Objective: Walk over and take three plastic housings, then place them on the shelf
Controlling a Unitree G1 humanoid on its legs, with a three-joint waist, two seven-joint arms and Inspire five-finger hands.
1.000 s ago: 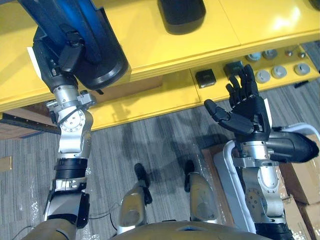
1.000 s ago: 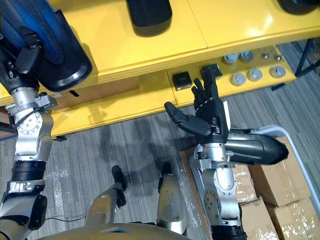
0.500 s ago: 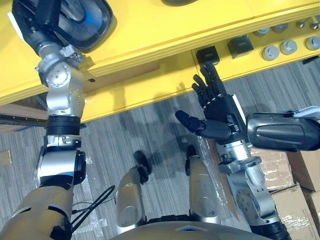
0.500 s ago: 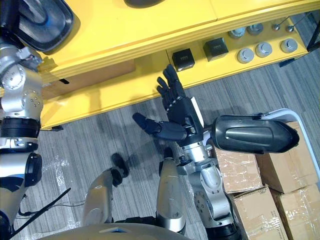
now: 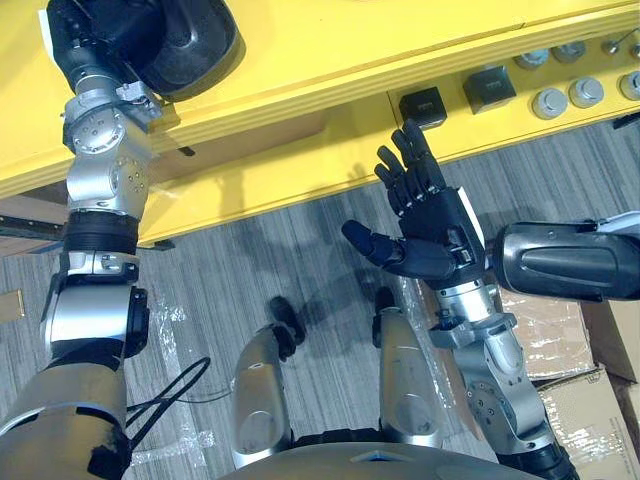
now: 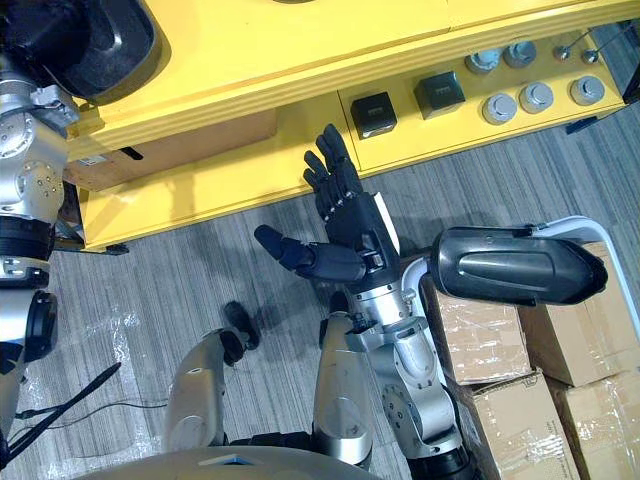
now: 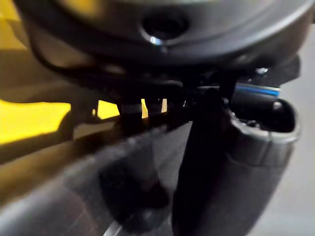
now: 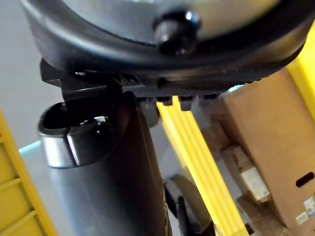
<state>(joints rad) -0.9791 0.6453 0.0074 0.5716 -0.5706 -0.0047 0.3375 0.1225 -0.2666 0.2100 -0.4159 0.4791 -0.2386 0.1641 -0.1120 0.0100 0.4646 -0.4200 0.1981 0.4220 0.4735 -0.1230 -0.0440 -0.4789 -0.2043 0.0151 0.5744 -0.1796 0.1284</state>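
Counting 2 housings: shelf housing (image 5: pixel 195 40), box-side housing (image 5: pixel 570 260) | right hand (image 5: pixel 432 225) splayed, empty | left hand (image 5: pixel 85 42): cannot tell

On my feed the left arm (image 5: pixel 100 190), by the yellow shelf (image 5: pixel 330 60), is silver-grey with round screwed joints and black bands; my right hand (image 5: pixel 435 225) is dark, segmented and white-edged.

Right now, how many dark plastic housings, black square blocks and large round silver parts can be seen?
Dark plastic housings: 2
Black square blocks: 2
Large round silver parts: 5
Total: 9
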